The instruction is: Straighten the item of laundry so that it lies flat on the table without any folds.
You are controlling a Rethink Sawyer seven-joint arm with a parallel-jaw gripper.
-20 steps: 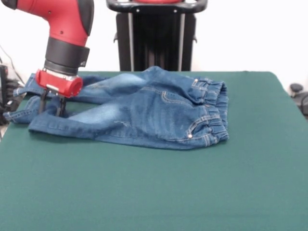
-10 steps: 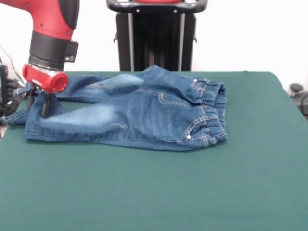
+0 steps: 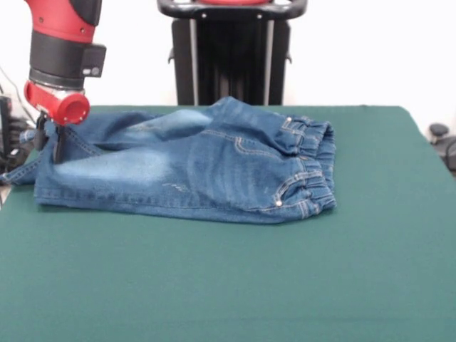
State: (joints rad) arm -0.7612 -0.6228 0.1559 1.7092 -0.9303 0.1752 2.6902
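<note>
The small blue denim jeans (image 3: 214, 167) lie on the dark green table (image 3: 285, 285), waistband (image 3: 318, 160) to the right and legs stretched to the left. The near leg lies mostly flat with a faded patch. The far leg shows behind it, partly covered. My gripper (image 3: 48, 146) hangs from the red and black arm at the far left. It is opening and letting go of the near leg's hem near the table's left edge.
The black pedestal (image 3: 231, 50) stands behind the table's far edge. Dark equipment (image 3: 7, 132) sits just beyond the left edge, close to the gripper. A dark object (image 3: 443, 139) lies off the right edge.
My gripper has moved left and a little up, pulling the near leg's hem with it. The leg has stretched out longer and flatter toward the left edge.
</note>
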